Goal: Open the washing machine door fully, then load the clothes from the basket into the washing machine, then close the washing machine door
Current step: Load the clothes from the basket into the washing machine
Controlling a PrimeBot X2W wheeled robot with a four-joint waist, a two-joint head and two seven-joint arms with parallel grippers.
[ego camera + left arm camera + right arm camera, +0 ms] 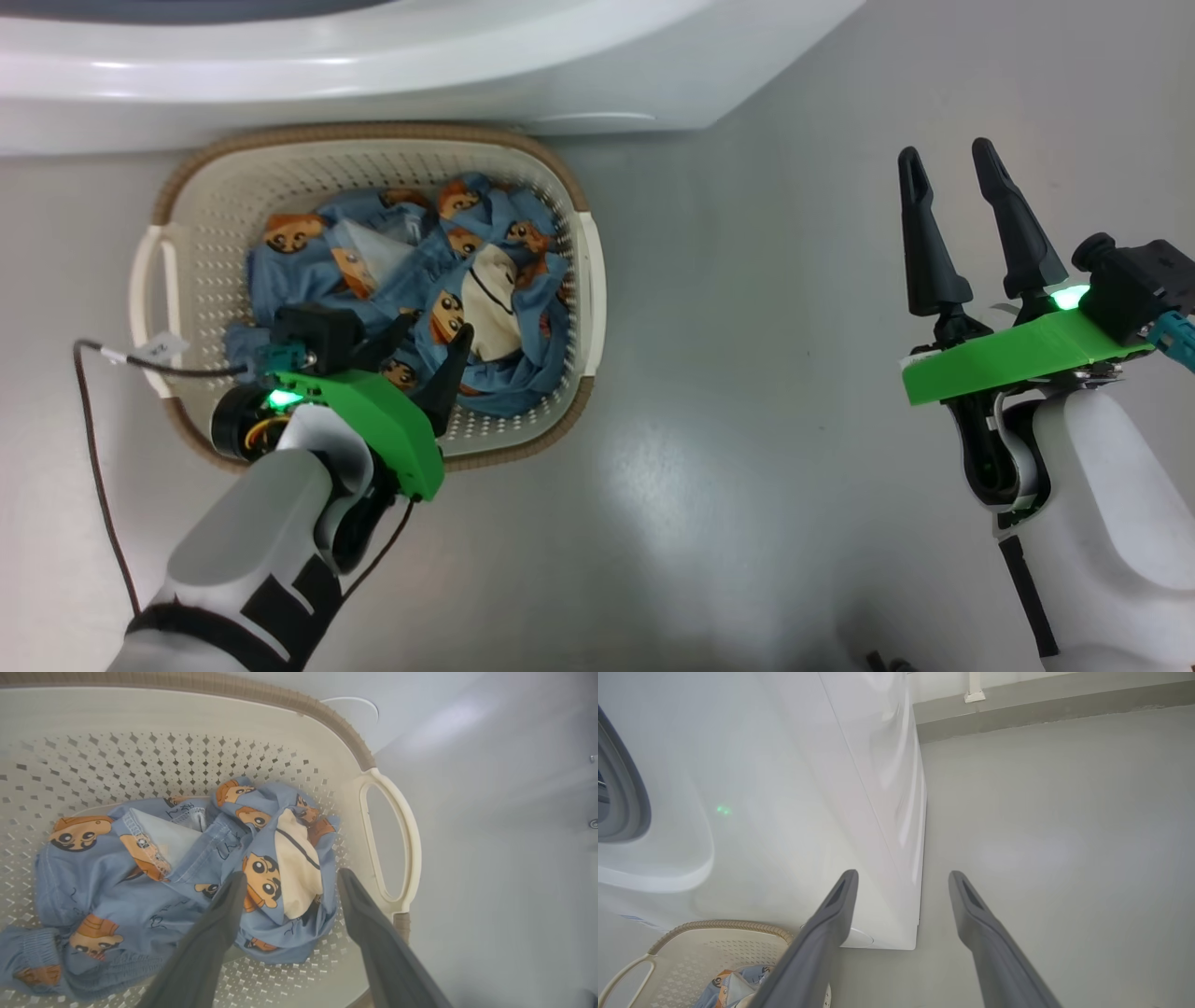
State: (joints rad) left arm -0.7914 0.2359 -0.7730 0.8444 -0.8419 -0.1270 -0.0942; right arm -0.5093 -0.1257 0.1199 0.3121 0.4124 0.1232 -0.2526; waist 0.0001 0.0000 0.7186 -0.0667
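White, glossy and hard, the washing machine (373, 65) runs across the top of the head view, its rounded front bulging over the smooth grey floor (747, 392). Just before it on that floor sits the basket (373, 154), a rounded rectangle of stiff cream plastic pierced with small holes. Its rim is a brown weave and there is a loop handle at each side. Inside lie the clothes (401, 271), a rumpled heap of soft blue cloth printed with orange-brown cartoon faces, with a cream patch near the middle. They look light and limp. I judge they will sag and trail when lifted, perhaps catching on the rim, so a deep pinch on the thick bunched fold by the cream patch seems the surest hold. The left hand (437, 329) hangs over that fold, its two dark fingers spread apart and holding nothing. The right hand (948, 154) hovers well off to the side above bare floor, fingers likewise apart and empty.
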